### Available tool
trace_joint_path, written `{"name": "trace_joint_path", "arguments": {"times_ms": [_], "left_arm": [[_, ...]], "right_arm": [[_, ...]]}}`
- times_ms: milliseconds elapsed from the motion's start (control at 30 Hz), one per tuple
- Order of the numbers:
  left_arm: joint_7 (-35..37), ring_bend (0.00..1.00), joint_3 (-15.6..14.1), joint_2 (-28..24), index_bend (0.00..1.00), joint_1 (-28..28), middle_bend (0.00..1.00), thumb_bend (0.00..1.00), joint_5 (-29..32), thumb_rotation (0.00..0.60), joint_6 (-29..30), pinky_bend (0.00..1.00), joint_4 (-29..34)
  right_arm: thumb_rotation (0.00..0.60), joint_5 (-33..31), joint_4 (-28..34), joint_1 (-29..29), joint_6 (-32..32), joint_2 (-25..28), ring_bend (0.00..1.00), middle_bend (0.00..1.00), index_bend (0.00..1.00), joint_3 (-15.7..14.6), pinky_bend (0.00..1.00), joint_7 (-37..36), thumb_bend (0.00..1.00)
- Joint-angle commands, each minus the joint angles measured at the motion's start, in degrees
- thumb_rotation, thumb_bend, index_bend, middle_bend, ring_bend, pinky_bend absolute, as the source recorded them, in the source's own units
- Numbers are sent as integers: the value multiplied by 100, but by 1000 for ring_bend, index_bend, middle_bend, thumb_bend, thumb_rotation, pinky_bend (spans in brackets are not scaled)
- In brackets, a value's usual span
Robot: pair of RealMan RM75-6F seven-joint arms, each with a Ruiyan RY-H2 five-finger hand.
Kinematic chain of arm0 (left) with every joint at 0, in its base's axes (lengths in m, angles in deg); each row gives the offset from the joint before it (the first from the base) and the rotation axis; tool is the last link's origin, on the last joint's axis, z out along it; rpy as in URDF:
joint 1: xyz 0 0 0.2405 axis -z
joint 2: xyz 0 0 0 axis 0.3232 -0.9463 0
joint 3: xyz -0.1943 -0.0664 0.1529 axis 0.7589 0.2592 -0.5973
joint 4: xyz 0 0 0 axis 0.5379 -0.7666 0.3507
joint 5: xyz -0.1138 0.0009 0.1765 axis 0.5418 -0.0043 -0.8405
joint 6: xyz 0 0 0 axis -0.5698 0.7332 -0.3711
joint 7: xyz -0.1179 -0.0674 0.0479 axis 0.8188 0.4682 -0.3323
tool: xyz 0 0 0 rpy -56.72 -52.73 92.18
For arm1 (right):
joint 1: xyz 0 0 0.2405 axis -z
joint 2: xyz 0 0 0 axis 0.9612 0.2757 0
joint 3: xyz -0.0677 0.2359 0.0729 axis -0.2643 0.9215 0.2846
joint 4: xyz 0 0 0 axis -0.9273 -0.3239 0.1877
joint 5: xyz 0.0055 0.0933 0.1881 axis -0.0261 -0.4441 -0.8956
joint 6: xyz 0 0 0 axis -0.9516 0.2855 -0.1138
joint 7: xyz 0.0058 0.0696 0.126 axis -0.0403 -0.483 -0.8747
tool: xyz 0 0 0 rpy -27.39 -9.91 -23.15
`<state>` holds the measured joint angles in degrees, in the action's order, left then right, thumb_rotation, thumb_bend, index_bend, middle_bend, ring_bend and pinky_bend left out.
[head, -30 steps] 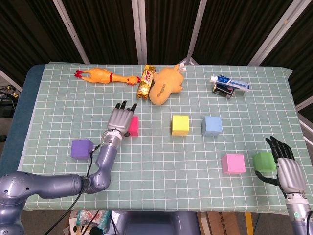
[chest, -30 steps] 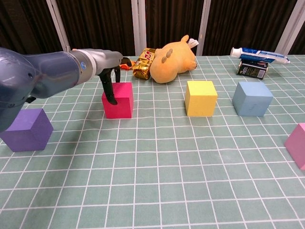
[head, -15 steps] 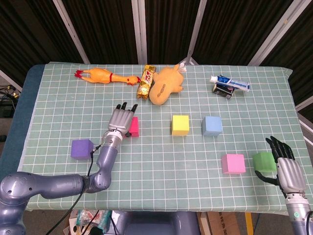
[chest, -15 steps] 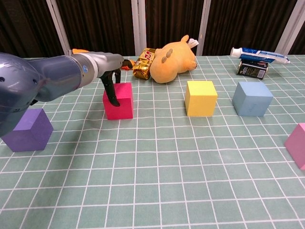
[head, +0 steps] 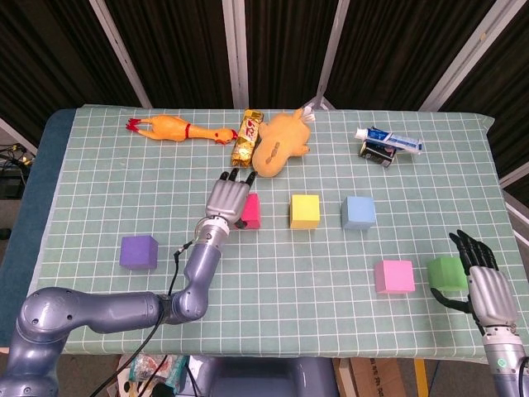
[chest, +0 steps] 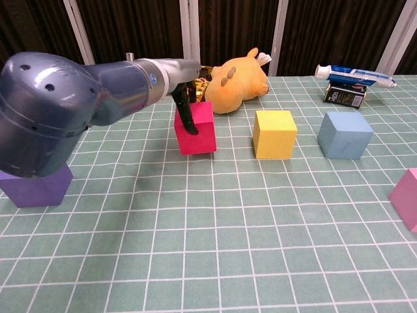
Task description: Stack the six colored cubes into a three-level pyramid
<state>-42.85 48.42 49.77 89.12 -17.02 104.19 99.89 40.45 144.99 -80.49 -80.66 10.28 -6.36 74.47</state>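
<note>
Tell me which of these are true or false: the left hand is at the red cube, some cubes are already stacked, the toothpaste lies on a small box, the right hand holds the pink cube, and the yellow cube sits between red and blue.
1. The left hand has its fingers on the red cube. True.
2. Some cubes are already stacked. False: the red cube is held just above the table and the other five lie singly on it, including the purple cube.
3. The toothpaste lies on a small dark box. True.
4. The right hand holds the pink cube. False: it is beside the green cube.
5. The yellow cube sits between red and the blue cube. True.
</note>
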Motion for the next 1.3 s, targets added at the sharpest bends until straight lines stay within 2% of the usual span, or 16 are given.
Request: {"name": "trace_joint_path", "arguments": {"times_ms": [33,533,1300], "left_arm": [[-69,62,125,199,47,187,424,241,168,600,-70,139,-229],[-195,67,358,890,48,740,436,241,349,600,-387,139,-1438],[-143,88,568,1300,50,1003,445,241,241,600,-604,139,-2047]], "right_arm": [[600,4,-1,-2,7,5,0,0,0,-1,0,-21,214],[600,-33,-27,-29,99,39,0,0,0,4,0,-169,214],[600,-97,6,-51,205,97,0,0,0,5,0,-289,214]]}}
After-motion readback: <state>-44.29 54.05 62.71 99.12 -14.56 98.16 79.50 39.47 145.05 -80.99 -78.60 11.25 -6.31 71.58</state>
